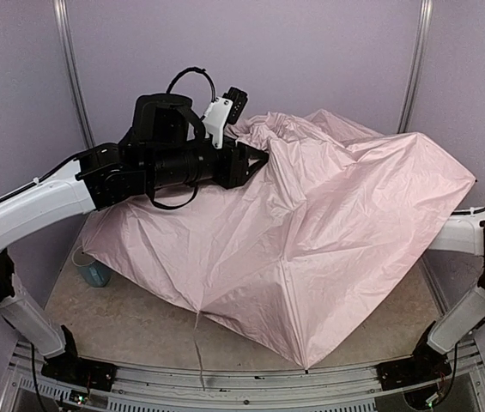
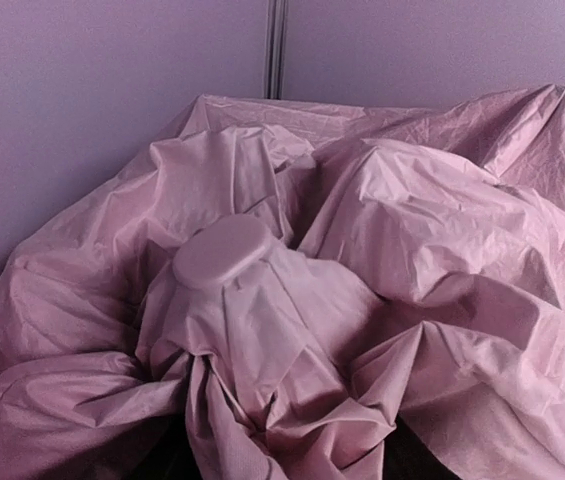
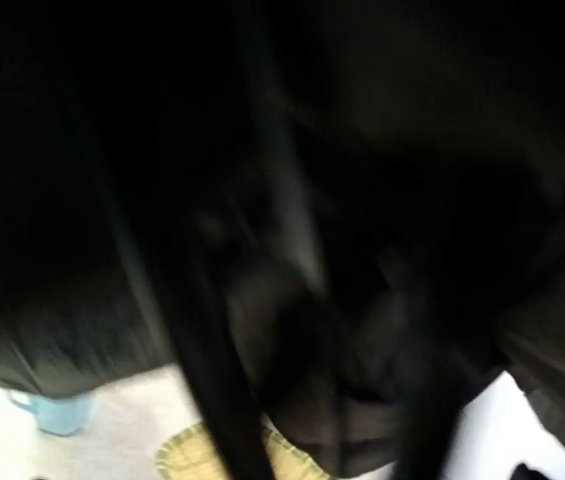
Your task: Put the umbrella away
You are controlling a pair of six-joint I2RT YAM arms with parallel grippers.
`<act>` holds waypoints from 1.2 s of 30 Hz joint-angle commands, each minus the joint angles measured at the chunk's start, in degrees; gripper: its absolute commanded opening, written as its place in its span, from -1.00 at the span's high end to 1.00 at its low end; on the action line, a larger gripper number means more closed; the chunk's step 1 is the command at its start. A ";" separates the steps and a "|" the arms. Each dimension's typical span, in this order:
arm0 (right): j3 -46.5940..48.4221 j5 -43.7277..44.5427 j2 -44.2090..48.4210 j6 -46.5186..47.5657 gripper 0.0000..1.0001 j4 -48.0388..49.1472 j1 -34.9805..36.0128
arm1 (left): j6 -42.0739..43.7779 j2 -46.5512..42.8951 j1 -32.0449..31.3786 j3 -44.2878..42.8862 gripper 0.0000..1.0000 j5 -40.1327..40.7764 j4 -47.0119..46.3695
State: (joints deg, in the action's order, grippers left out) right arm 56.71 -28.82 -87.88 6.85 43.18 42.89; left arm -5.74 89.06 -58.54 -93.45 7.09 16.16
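The umbrella (image 1: pixel 328 223) lies half collapsed over most of the table, pale pink side up. My left gripper (image 1: pixel 257 159) reaches over to its crumpled top at the back. In the left wrist view the fabric (image 2: pixel 382 220) bunches around the round top cap (image 2: pixel 224 250), and folds run together between my fingers at the lower edge, so the gripper looks shut on fabric. My right arm (image 1: pixel 465 236) goes in under the canopy from the right, and its gripper is hidden there. The right wrist view shows mostly blurred black lining (image 3: pixel 382 150) and dark ribs (image 3: pixel 202 350).
A light blue cup (image 1: pixel 93 270) stands at the table's left, half under the canopy edge; it also shows in the right wrist view (image 3: pixel 57 410). A woven bamboo tray (image 3: pixel 187 458) lies under the umbrella. Purple walls close in the back and sides.
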 commanded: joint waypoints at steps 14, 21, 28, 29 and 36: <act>-8.13 -0.80 -20.31 -11.65 -0.08 23.44 1.05 | 4.99 17.62 -4.37 -4.17 1.00 -2.15 4.77; -5.74 0.00 -19.79 -9.92 0.01 18.93 1.05 | 5.83 17.08 -6.39 -5.29 1.00 -2.64 4.07; -6.83 0.60 -12.53 -4.66 -0.56 12.87 1.05 | 6.07 8.01 -7.06 -4.24 1.00 6.06 2.37; -6.99 0.52 -10.46 -4.06 -0.62 11.09 1.05 | 6.36 6.41 -7.04 -4.20 1.00 7.90 2.61; -14.44 2.13 -0.43 -0.34 -0.81 0.97 0.59 | 6.71 0.97 -6.65 -3.63 1.00 18.55 6.44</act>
State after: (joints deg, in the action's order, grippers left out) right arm 47.37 -27.16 -92.66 3.05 53.84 43.07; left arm -0.45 94.41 -65.10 -97.34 19.66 23.33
